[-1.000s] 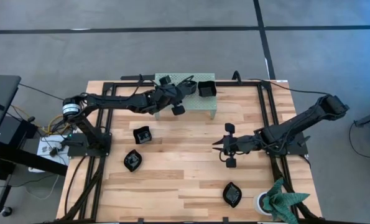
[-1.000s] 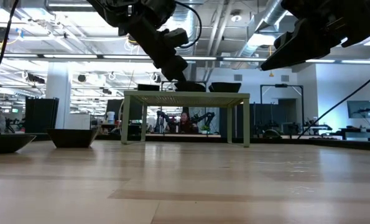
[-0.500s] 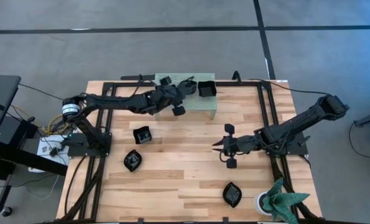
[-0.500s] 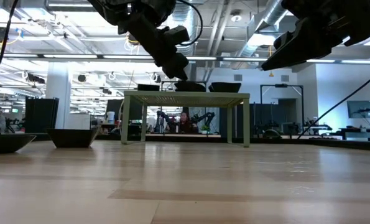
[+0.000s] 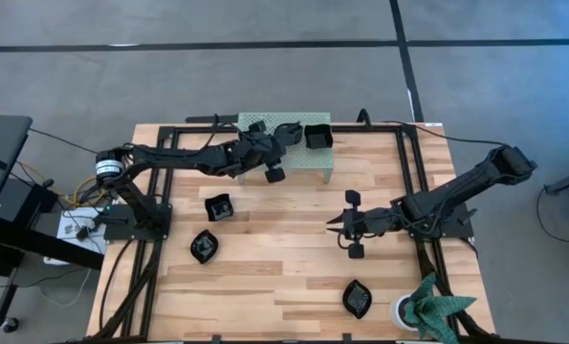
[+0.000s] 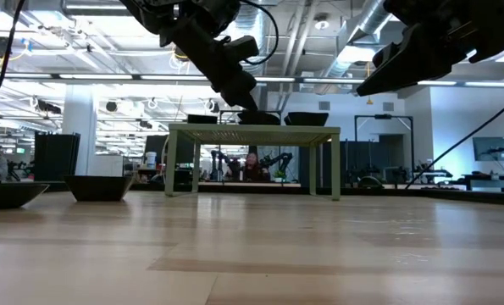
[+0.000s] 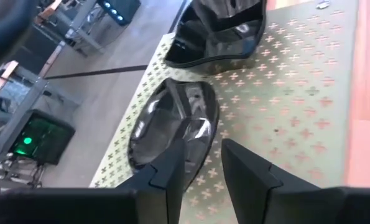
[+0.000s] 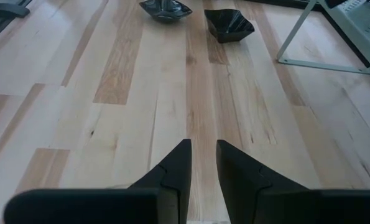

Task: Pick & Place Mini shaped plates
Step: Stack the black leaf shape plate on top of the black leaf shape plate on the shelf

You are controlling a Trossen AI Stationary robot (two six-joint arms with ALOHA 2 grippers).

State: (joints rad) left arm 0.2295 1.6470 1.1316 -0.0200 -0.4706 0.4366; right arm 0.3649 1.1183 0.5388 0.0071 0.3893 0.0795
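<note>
Glossy black mini plates. A round wavy one [image 7: 166, 118] lies on the pale green perforated stand [image 5: 308, 161], and my left gripper [image 7: 203, 149] is part open around its rim at the stand's middle. A square plate [image 5: 317, 136] sits on the stand beside it. Three more rest on the table: a square one [image 5: 218, 206], a wavy one [image 5: 204, 246] and another [image 5: 358, 298] near the near edge. My right gripper [image 5: 332, 224] hangs part open above bare table at centre-right, touching nothing. My left gripper straddles the round wavy plate's rim [image 7: 204, 127], not yet holding it, on the side facing the arm. One finger [image 7: 175, 165] lies over the hollow and the other [image 7: 240, 168] stands outside. It comes slanting down from the table's left. The plate's underside rests on the stand.
The stand [image 6: 252, 131] rises on thin legs at the table's far middle. Black frame rails run along the table's left and right sides. A green plant in a white pot [image 5: 427, 308] stands at the near right corner. Bare wood [image 8: 191, 93] stretches ahead of the right gripper.
My left gripper has shifted slightly toward the table's near edge over the stand; the round plate stays on the stand top.
</note>
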